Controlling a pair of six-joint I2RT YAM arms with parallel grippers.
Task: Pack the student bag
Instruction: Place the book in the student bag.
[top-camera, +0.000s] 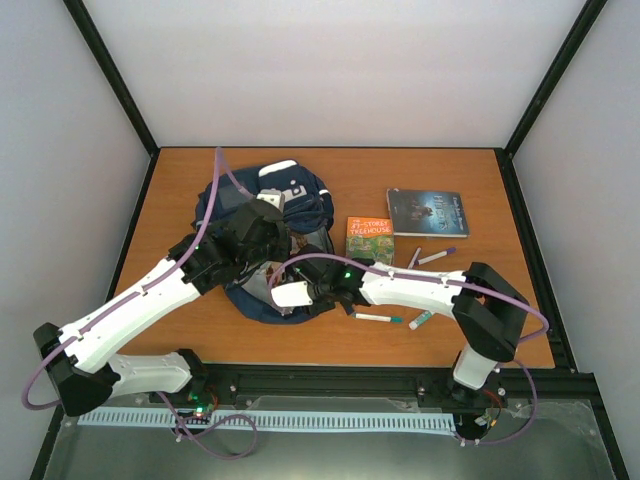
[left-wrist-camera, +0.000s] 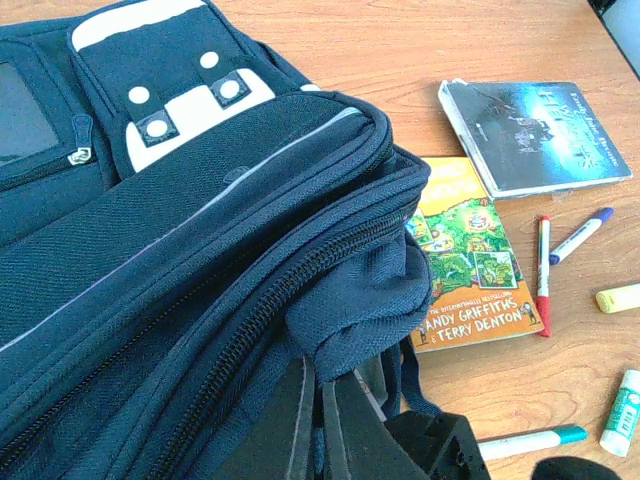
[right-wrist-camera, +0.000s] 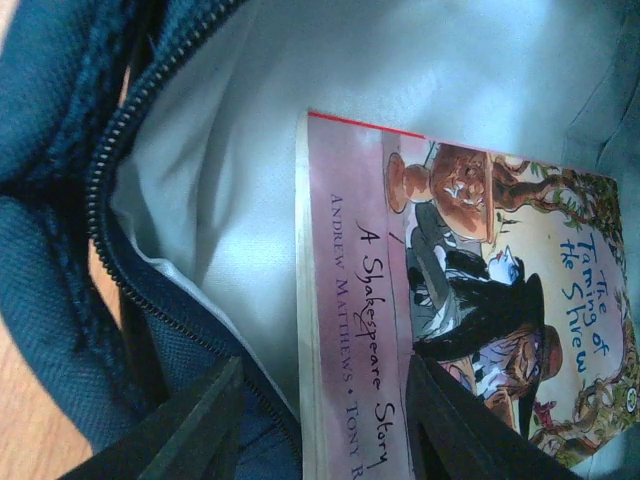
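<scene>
The navy student bag (top-camera: 300, 195) lies at the table's middle left, mouth toward the arms. My left gripper (top-camera: 262, 232) is shut on a fold of the bag's fabric by the zipper (left-wrist-camera: 322, 375), holding the opening up. My right gripper (top-camera: 275, 292) reaches into the bag's mouth. In the right wrist view its jaws stand apart (right-wrist-camera: 325, 410) around the spine edge of a pink book, "The Taming of the Shrew" (right-wrist-camera: 470, 280). The book lies on the pale lining (right-wrist-camera: 230, 170). The left finger (right-wrist-camera: 195, 425) is clear of the book, over the zipper edge.
An orange Treehouse book (top-camera: 369, 239) and a dark book (top-camera: 427, 212) lie right of the bag. Around them are markers (top-camera: 432, 257), a teal-capped marker (top-camera: 376, 317), a glue stick (top-camera: 420, 320) and a yellow highlighter (left-wrist-camera: 618, 298).
</scene>
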